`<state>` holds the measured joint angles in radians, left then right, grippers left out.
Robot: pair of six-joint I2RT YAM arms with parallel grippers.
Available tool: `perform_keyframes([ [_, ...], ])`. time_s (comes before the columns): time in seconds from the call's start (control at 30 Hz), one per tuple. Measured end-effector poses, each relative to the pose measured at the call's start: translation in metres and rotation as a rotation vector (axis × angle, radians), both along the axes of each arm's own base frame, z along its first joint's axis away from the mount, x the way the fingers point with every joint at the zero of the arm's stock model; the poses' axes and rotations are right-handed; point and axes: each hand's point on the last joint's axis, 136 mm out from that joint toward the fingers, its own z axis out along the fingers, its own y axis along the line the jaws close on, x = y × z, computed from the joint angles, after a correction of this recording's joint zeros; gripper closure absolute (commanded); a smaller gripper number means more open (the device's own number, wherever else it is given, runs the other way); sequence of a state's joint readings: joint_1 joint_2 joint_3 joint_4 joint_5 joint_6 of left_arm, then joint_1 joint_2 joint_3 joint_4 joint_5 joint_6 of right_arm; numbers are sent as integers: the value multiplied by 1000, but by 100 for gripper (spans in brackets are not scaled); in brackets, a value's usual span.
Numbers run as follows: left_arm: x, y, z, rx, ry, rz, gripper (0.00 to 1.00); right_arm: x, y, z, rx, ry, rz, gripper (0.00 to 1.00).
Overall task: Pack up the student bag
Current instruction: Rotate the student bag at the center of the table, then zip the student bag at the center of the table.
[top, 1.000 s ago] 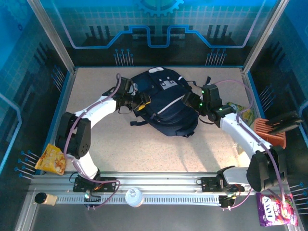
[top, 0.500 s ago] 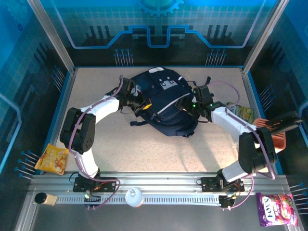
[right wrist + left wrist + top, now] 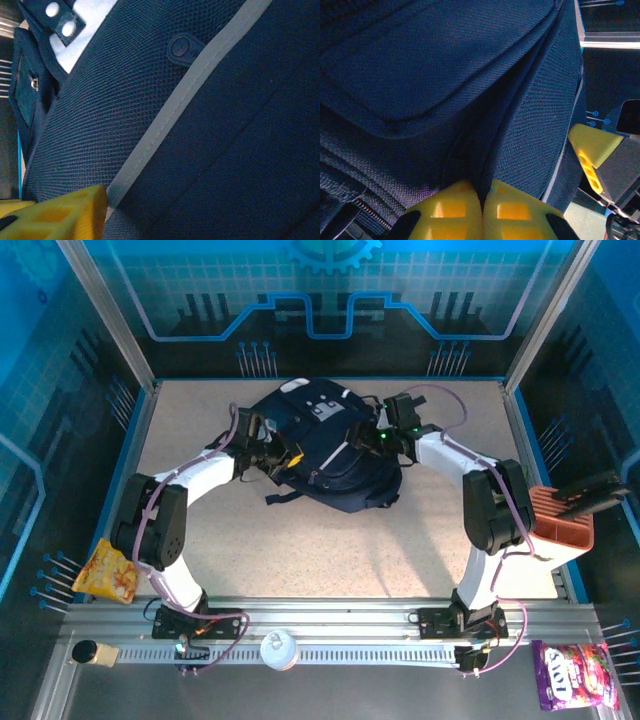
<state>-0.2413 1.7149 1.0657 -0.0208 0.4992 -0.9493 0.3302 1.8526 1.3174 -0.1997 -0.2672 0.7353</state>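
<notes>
The bag (image 3: 345,475) lies flat on the desk (image 3: 300,550), at the far middle, its grey-white patch turned to the far side and a black strap trailing off its near left corner. Both arms reach in to it from either side.

The left end effector (image 3: 287,455) is at the bag's left edge. In the left wrist view its yellow fingers (image 3: 452,212) are clenched, pad against pad, hard up against a fold of navy cloth. I cannot tell if any cloth is nipped between them.

The right end effector (image 3: 373,437) is on the bag's right far part, beside a white stripe. In the right wrist view one yellow finger (image 3: 65,215) lies against the mesh cloth just beside that stripe. This end effector is part open.

A yellow packet (image 3: 108,572) lies off the desk's near left corner. A purple packet (image 3: 570,675) lies at the near right, and an orange rack (image 3: 560,518) stands at the desk's right edge.
</notes>
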Motion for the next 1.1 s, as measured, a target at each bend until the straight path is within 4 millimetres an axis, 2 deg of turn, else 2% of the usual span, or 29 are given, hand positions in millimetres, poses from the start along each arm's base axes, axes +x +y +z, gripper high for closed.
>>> perform_keyframes([
  [0.1,0,4,1,-5,5,20,100,2,3,6,-15,-24,32,34],
  [0.2,1,3,2,-13,6,25,100,-5,-2,9,-44,-26,41,29],
  [0.4,2,1,5,-35,6,30,100,-49,-28,34,-109,-46,14,29],
  [0.5,3,-1,6,-40,8,31,100,-70,-29,47,-125,-72,8,31],
  [0.57,3,-3,7,-46,7,32,100,-86,-20,50,-136,-77,15,33],
  [0.67,4,-8,11,-54,-6,29,100,-107,6,49,-161,-78,39,36],
  [0.83,5,-22,18,-82,-30,27,100,-136,45,45,-217,-90,44,48],
  [0.93,5,-30,20,-110,-45,28,100,-138,58,45,-235,-92,1,52],
  [1.1,3,-33,14,-128,-47,31,100,-124,76,41,-284,-90,-67,57],
])
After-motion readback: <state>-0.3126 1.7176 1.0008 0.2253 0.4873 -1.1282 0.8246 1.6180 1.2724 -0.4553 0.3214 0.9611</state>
